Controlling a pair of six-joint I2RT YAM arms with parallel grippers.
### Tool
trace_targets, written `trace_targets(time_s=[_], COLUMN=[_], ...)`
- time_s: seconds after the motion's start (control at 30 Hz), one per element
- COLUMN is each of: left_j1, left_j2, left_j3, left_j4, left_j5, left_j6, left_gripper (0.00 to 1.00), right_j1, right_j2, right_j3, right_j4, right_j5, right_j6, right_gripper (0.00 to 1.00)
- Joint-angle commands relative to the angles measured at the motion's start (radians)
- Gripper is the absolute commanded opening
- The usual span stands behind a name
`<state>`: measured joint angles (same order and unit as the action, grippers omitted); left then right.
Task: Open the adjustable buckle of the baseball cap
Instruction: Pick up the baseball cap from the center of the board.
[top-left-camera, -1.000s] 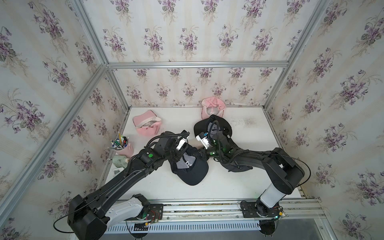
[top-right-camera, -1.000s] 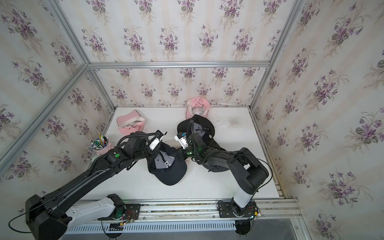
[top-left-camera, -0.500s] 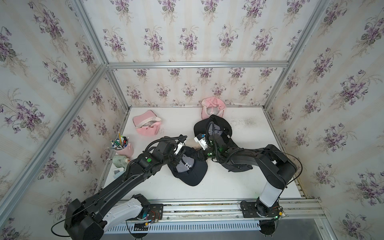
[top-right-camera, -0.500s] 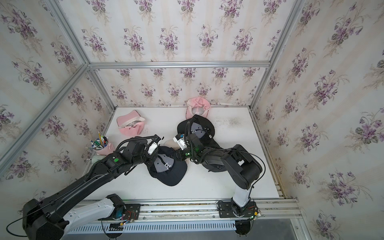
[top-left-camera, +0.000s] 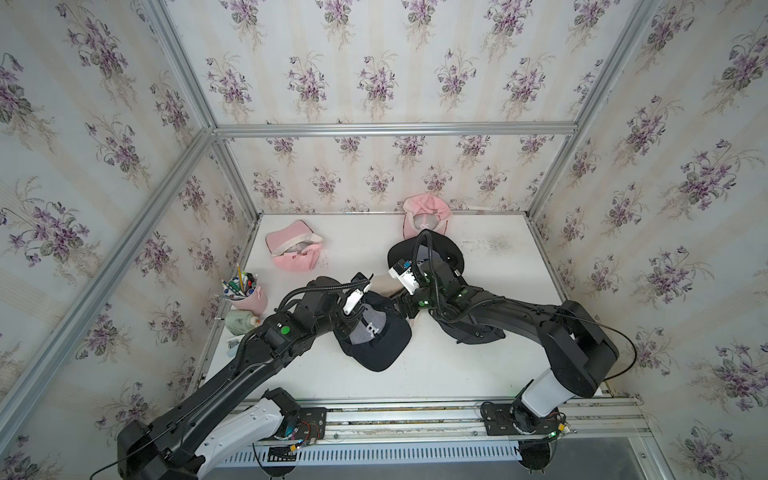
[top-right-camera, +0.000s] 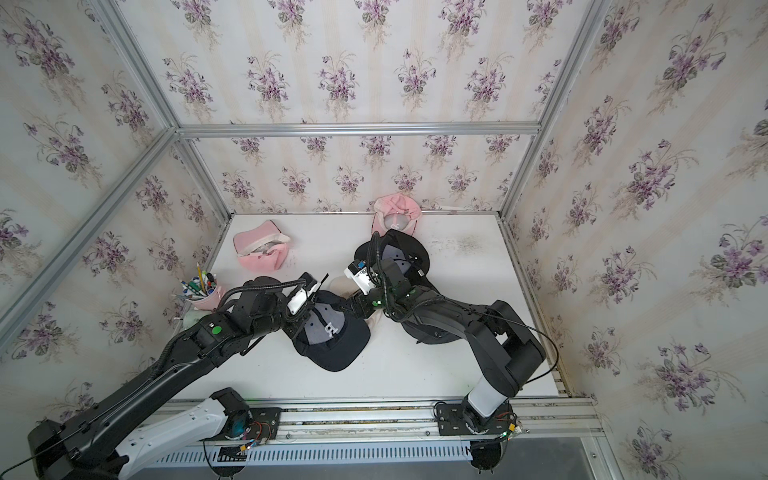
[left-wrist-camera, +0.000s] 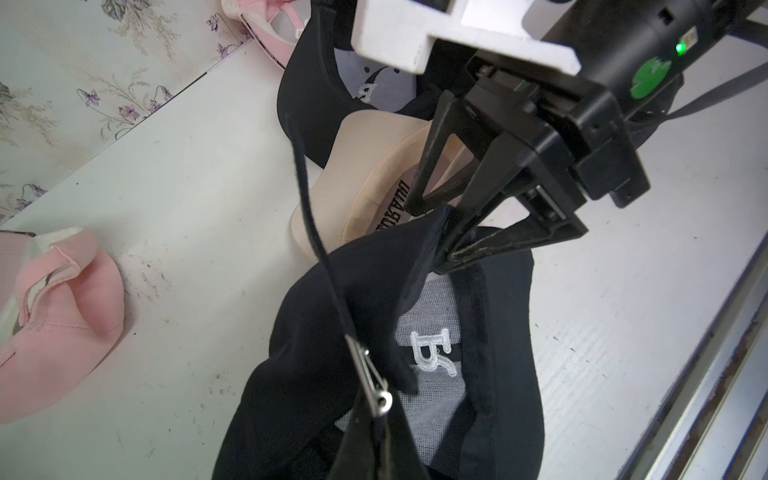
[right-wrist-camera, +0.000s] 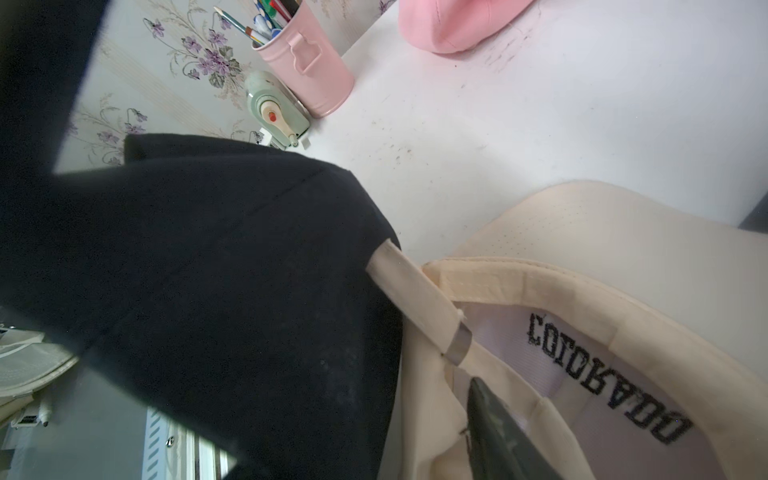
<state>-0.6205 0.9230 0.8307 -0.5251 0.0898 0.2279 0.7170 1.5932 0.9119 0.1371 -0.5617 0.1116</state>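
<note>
Status first: the cap (top-left-camera: 376, 349) lies crown-down near the middle of the surface (top-left-camera: 478, 374), open side up, with its rear band raised toward the left wrist. In the left wrist view the buckle (left-wrist-camera: 372, 380) sits on that raised band. The strap (left-wrist-camera: 311, 208) runs out of it as a long free tail standing clear of the cap. The strap passes through the buckle; I cannot tell whether the clasp flap is lifted. I judge the job under way but not finished: the tail is loose, the strap is not out.

Left fingers: closed. They show at the lower edge of the left wrist view. They meet just under the buckle, so I take it they pinch the cap there.

Right fingers (left-wrist-camera: 519, 239): spread apart at the cap's rim. A fold of the rim stands between them and touches one finger; they clamp nothing.

Remaining, in my judgement: steady the band and draw the strap back through the buckle.

Containers: one cup (top-left-camera: 251, 299) stands at the surface's left edge, well apart from the cap, and holds pens (top-left-camera: 239, 282) upright. The cap holds nothing. A beige cap (left-wrist-camera: 370, 174) lies open side up, touching the cap's rim; I see nothing in it
</note>
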Motion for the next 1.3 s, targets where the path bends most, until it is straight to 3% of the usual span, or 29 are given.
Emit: trace_targets(time_s=[0.0, 0.23, 0.67, 0.83, 1.0, 1.17, 1.27], left_j1=[-0.001, -0.001, -0.001, 0.001, 0.001, 0.002, 0.003], left_j2=[-0.023, 0.013, 0.109, 0.132, 0.144, 0.165, 0.183], left_j3=[-0.002, 0.053, 0.156, 0.187, 0.200, 0.226, 0.252], left_j4=[0.033, 0.065, 0.071, 0.065, 0.073, 0.090, 0.093], left_j5=[0.039, 0.087, 0.185, 0.198, 0.208, 0.204, 0.212], left_j6=[0.026, 0.043, 0.062, 0.077, 0.074, 0.073, 0.085], left_gripper=[0.02, 0.02, 0.03, 0.03, 0.06, 0.25, 0.35], right_j1=[0.001, 0.002, 0.050, 0.050, 0.050, 0.050, 0.050], right_j2=[-0.066, -0.160, -0.228, -0.234, -0.231, -0.254, -0.254], right_j3=[-0.016, -0.027, 0.002, 0.000, 0.006, -0.009, 0.003], right_j4=[-0.027, 0.000, 0.057, 0.091, 0.094, 0.126, 0.118], right_j5=[0.014, 0.008, 0.045, 0.063, 0.072, 0.188, 0.224], right_j6=[-0.072, -0.138, -0.158, -0.151, -0.158, -0.133, -0.121], right_gripper=[0.61, 0.63, 0.55, 0.44, 0.19, 0.00, 0.00])
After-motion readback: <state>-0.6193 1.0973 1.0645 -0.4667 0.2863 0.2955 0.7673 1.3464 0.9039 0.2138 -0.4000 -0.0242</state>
